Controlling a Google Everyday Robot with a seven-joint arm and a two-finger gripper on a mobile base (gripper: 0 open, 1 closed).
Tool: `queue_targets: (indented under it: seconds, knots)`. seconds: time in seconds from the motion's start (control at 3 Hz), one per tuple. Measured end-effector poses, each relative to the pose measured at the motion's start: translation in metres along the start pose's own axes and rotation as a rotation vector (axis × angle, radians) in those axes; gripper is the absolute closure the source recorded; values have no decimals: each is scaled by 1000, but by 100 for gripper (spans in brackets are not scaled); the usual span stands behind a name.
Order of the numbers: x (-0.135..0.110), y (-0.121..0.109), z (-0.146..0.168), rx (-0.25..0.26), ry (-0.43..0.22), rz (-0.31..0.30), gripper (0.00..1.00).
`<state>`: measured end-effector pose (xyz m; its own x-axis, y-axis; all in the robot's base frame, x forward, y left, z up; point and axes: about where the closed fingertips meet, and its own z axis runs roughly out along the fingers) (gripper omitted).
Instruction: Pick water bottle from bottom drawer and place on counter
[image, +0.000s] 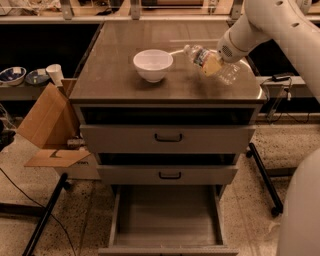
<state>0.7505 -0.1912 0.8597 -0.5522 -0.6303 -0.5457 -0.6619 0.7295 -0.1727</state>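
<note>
Your arm (280, 22) comes in from the top right corner, and its thick white link slopes down and to the left to the rounded wrist (231, 47). Your gripper (214, 65) sits at the end of that wrist, over the right side of the counter (120, 75), and it points left. Its tan fingers (209, 61) are opening around the middle of the tilted water bottle (199, 54). Your white body (300, 210) fills the lower right edge of the view.
</note>
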Motion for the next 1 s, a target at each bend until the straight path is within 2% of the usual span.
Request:
queue_targets:
  seconds: [0.33, 0.67, 1.0]
  knots:
    - [0, -1, -2, 3, 0, 0, 5]
    - [1, -1, -5, 5, -2, 1, 0]
    - [1, -2, -14, 13, -19, 2, 0]
